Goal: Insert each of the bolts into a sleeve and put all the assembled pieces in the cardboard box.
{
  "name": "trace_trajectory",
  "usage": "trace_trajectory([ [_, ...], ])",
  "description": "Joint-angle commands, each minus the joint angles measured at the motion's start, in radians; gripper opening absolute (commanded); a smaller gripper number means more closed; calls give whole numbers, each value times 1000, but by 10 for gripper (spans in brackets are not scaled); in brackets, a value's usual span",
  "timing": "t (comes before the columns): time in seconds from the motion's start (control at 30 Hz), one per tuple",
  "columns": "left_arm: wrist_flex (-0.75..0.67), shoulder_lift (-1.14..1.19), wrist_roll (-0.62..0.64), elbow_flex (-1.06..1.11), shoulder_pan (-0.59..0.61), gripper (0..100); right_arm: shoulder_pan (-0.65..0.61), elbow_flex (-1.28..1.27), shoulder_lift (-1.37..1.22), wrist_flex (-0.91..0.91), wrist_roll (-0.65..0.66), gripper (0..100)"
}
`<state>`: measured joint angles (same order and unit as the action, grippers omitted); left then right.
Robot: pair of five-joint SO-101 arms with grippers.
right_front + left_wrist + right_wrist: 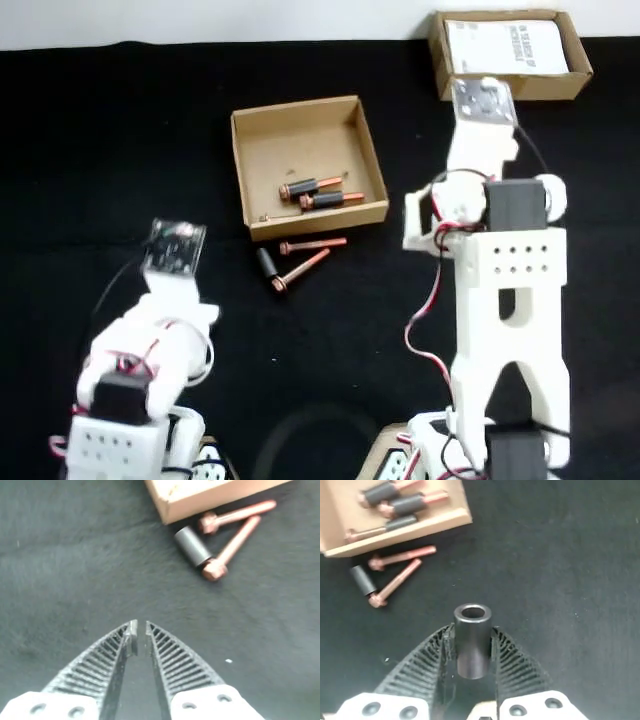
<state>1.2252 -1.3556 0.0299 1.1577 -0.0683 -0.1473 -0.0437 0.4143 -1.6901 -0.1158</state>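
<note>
Right fingers [436, 656] pinch a sleeve [471, 641]; left fingers [116, 654] nearly pressed together; printed sheet [505, 46] unreadable.

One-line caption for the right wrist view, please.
Right gripper shut on a dark sleeve over the black table; two bare bolts, a loose sleeve and the cardboard box lie beyond.
</note>
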Motion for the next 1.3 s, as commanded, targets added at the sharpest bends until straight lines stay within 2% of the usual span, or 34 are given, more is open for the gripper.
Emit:
trace_trajectory([
  [0.0,69,458,63,-410,-58,46,79,-162,148,113,-3,7],
  [0.1,189,780,219,-679,-110,45,136,-320,274,220,-3,7],
  [0.27,436,1227,586,-1032,-183,47,229,-572,461,340,-3,7],
  [0.33,499,1376,713,-1133,-208,48,269,-653,518,371,-2,7],
  [0.4,517,1512,787,-1214,-217,48,312,-730,568,403,20,7],
  [0.6,522,1859,936,-1475,-239,49,429,-878,691,493,121,7],
  [0.73,528,1991,948,-1630,-289,77,455,-947,745,536,161,7],
  [0.93,528,2020,1046,-1705,-380,341,449,-995,776,570,169,7],
  [1.07,529,2018,1046,-1704,-394,350,449,-998,773,599,169,7],
  [1.27,537,2017,1045,-1685,-318,350,449,-998,771,618,189,7],
])
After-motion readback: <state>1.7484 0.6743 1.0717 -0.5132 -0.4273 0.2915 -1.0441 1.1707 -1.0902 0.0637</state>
